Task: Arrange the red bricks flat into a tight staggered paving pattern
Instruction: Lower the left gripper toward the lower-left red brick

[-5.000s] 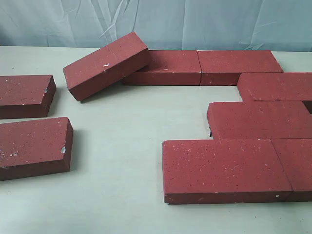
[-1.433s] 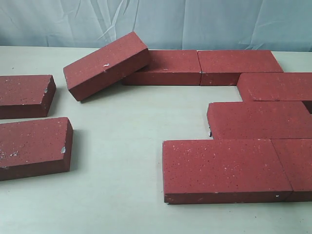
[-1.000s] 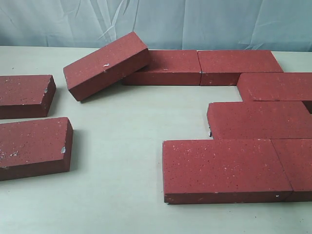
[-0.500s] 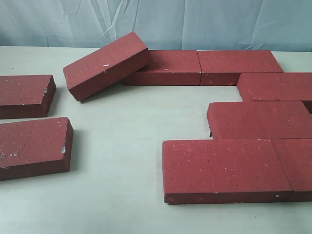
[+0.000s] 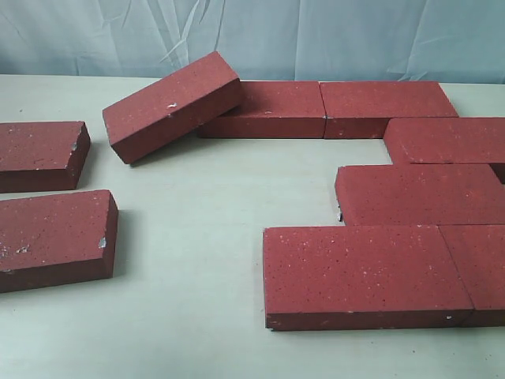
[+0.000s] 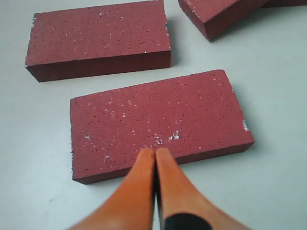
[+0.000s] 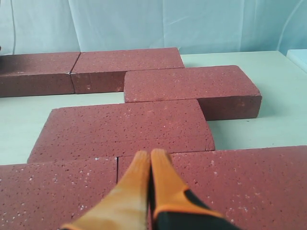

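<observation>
Red bricks [image 5: 367, 272]: six laid staggered at frame right, one tilted brick [image 5: 172, 105] upper left, two loose at left. No brick has moved recently, so paving is stalled. Left gripper [image 6: 155, 151] and right gripper [image 7: 150, 154]: fingers together, empty.

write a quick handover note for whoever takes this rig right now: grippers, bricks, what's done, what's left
Left gripper: jaws shut, empty, over the front loose brick.
Right gripper: jaws shut, empty, over the front row of the paved patch.
Done: six bricks lie flat and staggered on the right.
Left: the tilted brick leans on a back row brick; the rear loose brick and the front one sit apart on the left. All three need laying flat into the pattern.
</observation>
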Robot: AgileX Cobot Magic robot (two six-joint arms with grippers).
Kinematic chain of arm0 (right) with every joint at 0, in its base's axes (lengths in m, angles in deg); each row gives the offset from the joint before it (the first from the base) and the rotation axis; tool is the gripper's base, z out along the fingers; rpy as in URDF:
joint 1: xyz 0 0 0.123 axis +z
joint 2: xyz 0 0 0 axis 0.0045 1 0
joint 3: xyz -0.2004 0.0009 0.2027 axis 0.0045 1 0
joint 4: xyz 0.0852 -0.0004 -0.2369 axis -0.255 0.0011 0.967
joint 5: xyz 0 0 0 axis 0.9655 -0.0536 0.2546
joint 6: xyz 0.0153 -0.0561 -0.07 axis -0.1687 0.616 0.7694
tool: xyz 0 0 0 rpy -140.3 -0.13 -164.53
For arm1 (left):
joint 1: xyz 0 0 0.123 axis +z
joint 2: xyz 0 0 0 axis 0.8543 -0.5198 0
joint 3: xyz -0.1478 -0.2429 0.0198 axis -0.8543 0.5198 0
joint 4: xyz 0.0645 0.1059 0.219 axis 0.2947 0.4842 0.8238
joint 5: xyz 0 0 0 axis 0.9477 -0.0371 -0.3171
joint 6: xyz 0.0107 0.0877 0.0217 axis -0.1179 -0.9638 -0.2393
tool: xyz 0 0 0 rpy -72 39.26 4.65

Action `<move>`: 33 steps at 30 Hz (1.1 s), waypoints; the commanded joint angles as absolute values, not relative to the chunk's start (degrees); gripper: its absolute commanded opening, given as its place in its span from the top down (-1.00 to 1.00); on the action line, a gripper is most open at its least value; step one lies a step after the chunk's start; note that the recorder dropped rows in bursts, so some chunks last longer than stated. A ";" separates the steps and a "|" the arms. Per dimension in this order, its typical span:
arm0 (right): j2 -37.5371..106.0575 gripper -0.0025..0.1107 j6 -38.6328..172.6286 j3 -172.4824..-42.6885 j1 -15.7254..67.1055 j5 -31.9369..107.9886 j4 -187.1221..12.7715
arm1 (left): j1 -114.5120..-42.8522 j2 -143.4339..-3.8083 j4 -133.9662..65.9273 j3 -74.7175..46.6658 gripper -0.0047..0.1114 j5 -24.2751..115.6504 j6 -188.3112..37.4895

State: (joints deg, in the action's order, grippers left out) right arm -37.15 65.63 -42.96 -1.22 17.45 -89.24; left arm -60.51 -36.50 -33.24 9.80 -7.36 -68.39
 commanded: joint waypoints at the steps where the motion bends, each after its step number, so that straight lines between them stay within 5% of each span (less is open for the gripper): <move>1: -37.54 0.97 65.84 -42.69 -0.92 17.87 -89.18 | -60.46 -40.18 -29.82 9.56 0.92 -6.57 -64.89; 13: -37.54 0.97 65.84 -42.69 -0.92 17.87 -89.18 | -60.46 -66.45 -31.85 9.53 0.92 0.79 -62.99; 33: -37.54 0.97 65.84 -42.69 -0.92 17.87 -89.18 | -46.57 -74.36 -52.45 8.78 0.92 2.39 -81.26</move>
State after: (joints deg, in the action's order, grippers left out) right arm -37.15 65.63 -42.96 -1.22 17.45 -89.24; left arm -46.85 -72.76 -51.94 9.12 1.66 -81.02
